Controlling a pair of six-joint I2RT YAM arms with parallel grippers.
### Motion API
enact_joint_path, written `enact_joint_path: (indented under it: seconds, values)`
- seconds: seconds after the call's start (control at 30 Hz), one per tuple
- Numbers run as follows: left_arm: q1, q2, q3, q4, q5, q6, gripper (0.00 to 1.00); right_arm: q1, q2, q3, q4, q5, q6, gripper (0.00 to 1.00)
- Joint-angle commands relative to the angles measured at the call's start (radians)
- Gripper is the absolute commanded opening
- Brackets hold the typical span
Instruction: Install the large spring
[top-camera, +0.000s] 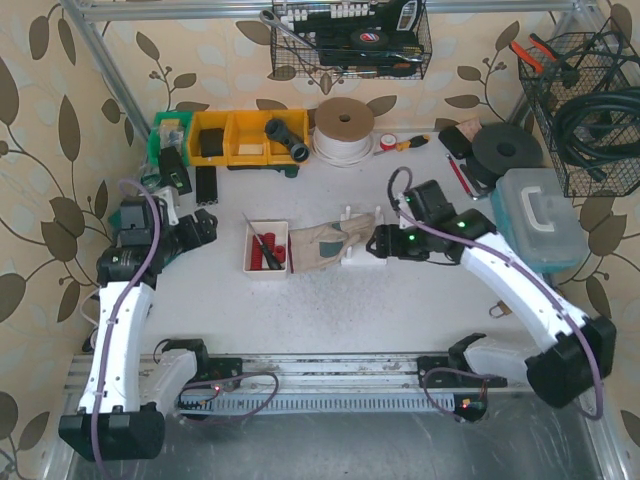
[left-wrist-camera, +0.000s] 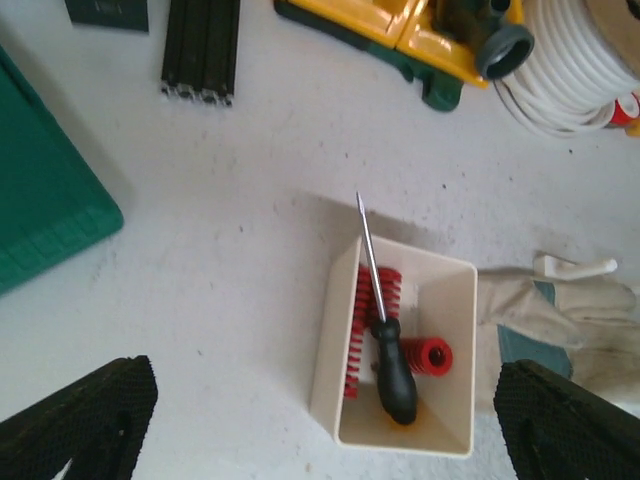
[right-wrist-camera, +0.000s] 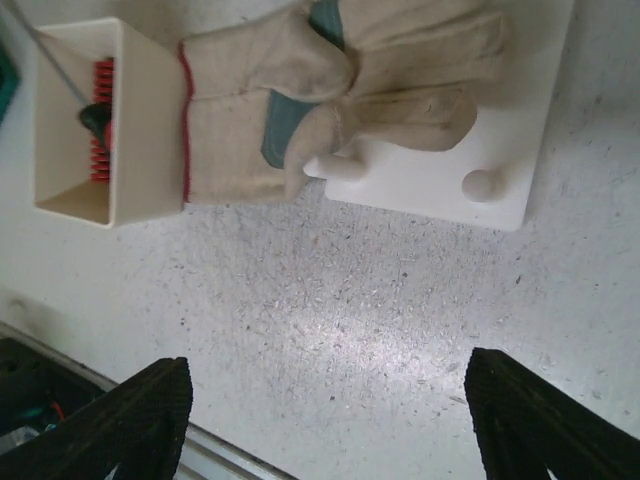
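Large spring (left-wrist-camera: 368, 318), red, lies lengthwise in the cream bin (left-wrist-camera: 445, 300) on the table (right-wrist-camera: 350, 300), along the bin's left wall. A screwdriver (left-wrist-camera: 390, 360) rests on top of it, black handle down in the bin, blade poking out over the far rim. A shorter red spring (left-wrist-camera: 432, 356) sits beside the handle. Just right of the bin a work glove (right-wrist-camera: 330, 80) lies with its cuff against the bin wall and its fingers draped over a white peg plate (right-wrist-camera: 520, 130). The left gripper (left-wrist-camera: 320, 400) hangs left of the bin, fingers (left-wrist-camera: 95, 420) spread wide and holding nothing. The right gripper (right-wrist-camera: 325, 400) hovers near the plate, fingers apart too, with only bare table between them.
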Motion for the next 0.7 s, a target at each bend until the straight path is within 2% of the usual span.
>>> enact_joint_path:
  seconds: [0.0,0.07,0.13,0.27,0.5,0.6,0.67]
  values:
    - [0.0,-0.014,-0.036,0.0,0.114,-0.026,0.91,0.065,0.107,0.057,0.039,0.092,0.146,0.75]
    - [-0.001,-0.01,-0.042,0.0,0.21,-0.017,0.85,0.086,0.146,0.076,0.052,0.139,0.183,0.74]
    - [0.0,-0.021,-0.063,0.014,0.254,-0.028,0.85,0.092,0.177,0.081,0.084,0.159,0.234,0.74]
    - [-0.002,-0.042,-0.087,0.003,0.243,-0.006,0.87,0.091,0.253,0.099,0.17,0.185,0.316,0.74]
    - [-0.009,-0.024,-0.095,0.014,0.273,0.001,0.86,0.093,0.464,0.234,0.141,0.182,0.356,0.73]
    - [-0.011,-0.037,-0.114,0.03,0.291,0.0,0.85,0.102,0.502,0.241,0.143,0.199,0.37,0.72]
    - [-0.02,-0.033,-0.12,0.035,0.292,-0.003,0.83,0.11,0.519,0.247,0.142,0.215,0.375,0.68]
